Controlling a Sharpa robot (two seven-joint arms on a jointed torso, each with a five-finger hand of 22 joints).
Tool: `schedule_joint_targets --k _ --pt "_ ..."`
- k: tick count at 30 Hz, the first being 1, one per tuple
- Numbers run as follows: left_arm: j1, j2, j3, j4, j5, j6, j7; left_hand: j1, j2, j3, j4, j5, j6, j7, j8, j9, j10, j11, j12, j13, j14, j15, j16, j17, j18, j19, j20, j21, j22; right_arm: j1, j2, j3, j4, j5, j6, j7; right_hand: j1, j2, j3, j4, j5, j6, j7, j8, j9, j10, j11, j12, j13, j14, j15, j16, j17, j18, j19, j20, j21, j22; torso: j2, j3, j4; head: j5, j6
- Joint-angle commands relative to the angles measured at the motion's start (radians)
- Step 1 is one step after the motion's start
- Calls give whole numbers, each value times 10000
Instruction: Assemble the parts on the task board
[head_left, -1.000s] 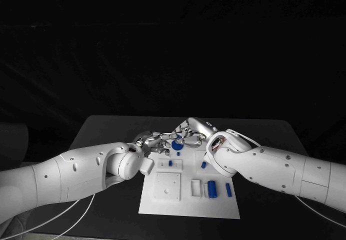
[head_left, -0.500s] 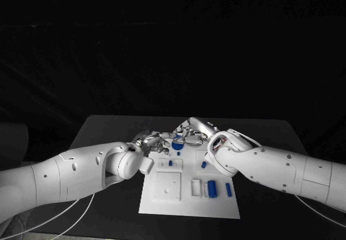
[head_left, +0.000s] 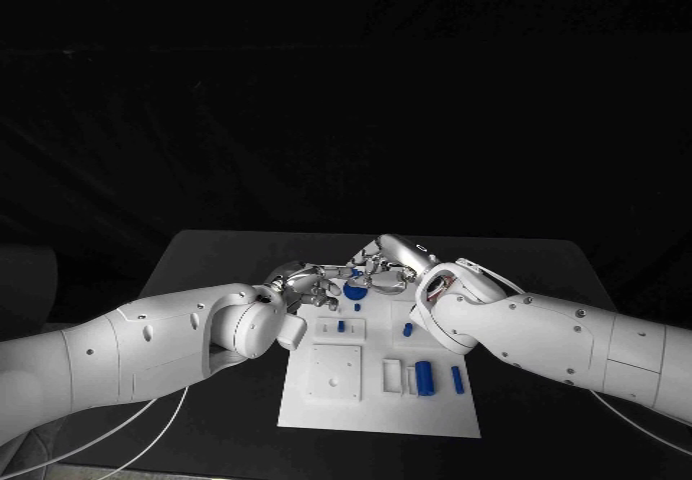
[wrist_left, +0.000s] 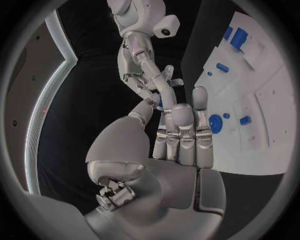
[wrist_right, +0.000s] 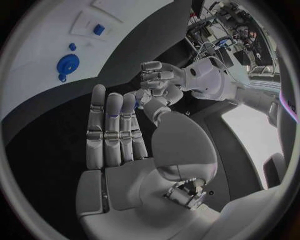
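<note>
Black bench (head_left: 216, 262), dark backdrop behind; the board (head_left: 378, 400) lies at mid-bench, long axis running from the near edge toward the far edge.

A small blue part (wrist_left: 160, 101) sits between the two sets of fingertips, above the board just inside its far edge. It is raised off the board, and both hands meet at it; judged a transfer or re-grip so the piece can be turned before seating. Which hand carries the load cannot be told.

On the board: a round blue disc (head_left: 355, 291) near the far edge, a small peg (head_left: 340, 325) and another (head_left: 408, 328) at mid-board, a blue cylinder (head_left: 424, 376) and a slim bar (head_left: 457, 378) toward the near right corner, laid flat beside a white holder. These look staged for later pick-up.

Left hand (head_left: 306, 282): fingers extended together, thumb brought toward their tips, at the part. Right hand (head_left: 384, 268): same posture, thumb opposed to fingertips, a blue trace at the tips in its wrist view. Whether either truly pinches the part is not clear.

Assembly judged early; most parts unseated.
</note>
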Motion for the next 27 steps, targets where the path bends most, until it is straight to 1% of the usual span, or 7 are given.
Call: schedule_joint_targets --k 1,4,6,9,14,22,27 --pt "-5 4 -7 35 -62 375 -84 44 -54 470 -407 -5 518 -409 66 1236 219 -64 41 17 -22 -72 45 9 -66 -83 -15 46 181 9 -30 14 -21 25 -197 189 84 148 410 -41 -259 340 -21 75 35 48 -80 -65 -37 -26 -49 -11 -12 54 -126 -40 144 216 3 5 4 -5 -15" --pt "-5 1 -9 30 -135 396 -119 27 -63 468 -400 0 524 -413 68 1241 215 -63 43 22 -25 -74 43 7 -65 -87 -15 57 179 8 -34 14 -23 26 -254 228 -3 184 853 -34 -418 478 -53 73 35 88 -97 -83 -63 -8 -64 -18 -21 66 -219 -55 266 426 -1 8 -2 -8 -16" --pt "-5 -3 -12 26 -224 413 -156 -9 -70 475 -396 59 534 -418 68 1245 208 -67 44 27 -26 -80 44 6 -64 -88 -19 73 177 8 -40 14 -31 26 -283 245 -120 116 1098 -1 -425 495 -57 68 34 115 -105 -86 -70 9 -66 -22 -24 72 -270 -58 340 566 -1 8 -5 -13 -21" --pt "-5 -9 -15 22 -315 421 -200 -53 -71 487 -396 67 551 -428 67 1251 204 -71 44 31 -27 -88 41 3 -68 -92 -24 83 173 8 -54 14 -42 26 -298 259 -127 92 1206 18 -418 548 -70 73 39 119 -106 -88 -70 9 -69 -30 -25 79 -319 -54 392 699 3 5 -3 -14 -18" --pt "-5 -26 -20 16 -411 417 -244 -137 -73 549 -410 141 573 -437 68 1267 201 -77 55 47 -32 -96 45 3 -78 -101 -36 107 168 8 -87 14 -46 26 -262 281 -142 68 1294 37 -422 562 -74 70 35 123 -107 -87 -65 13 -68 -41 -30 90 -376 -53 434 874 4 5 -1 -17 -20" --pt "-5 -37 -25 10 -476 455 -278 -289 -37 660 -410 184 585 -447 68 1311 190 -76 60 63 -34 -100 41 -3 -85 -113 -40 128 161 8 -115 14 -46 26 -11 339 -106 102 1259 9 -455 594 -75 70 36 100 -102 -109 -70 -16 -62 -55 -22 88 -419 -48 414 999 0 -1 1 -19 -29" --pt "-5 -34 -26 10 -509 460 -249 -507 85 710 -361 110 582 -466 67 1354 167 -77 70 79 -34 -99 30 -15 -98 -122 -35 121 145 8 -115 14 -41 26 203 364 -90 140 1203 -32 -462 618 -80 74 37 78 -100 -121 -63 -35 -60 -68 -17 84 -437 -49 384 1066 0 -5 -1 -23 -41"
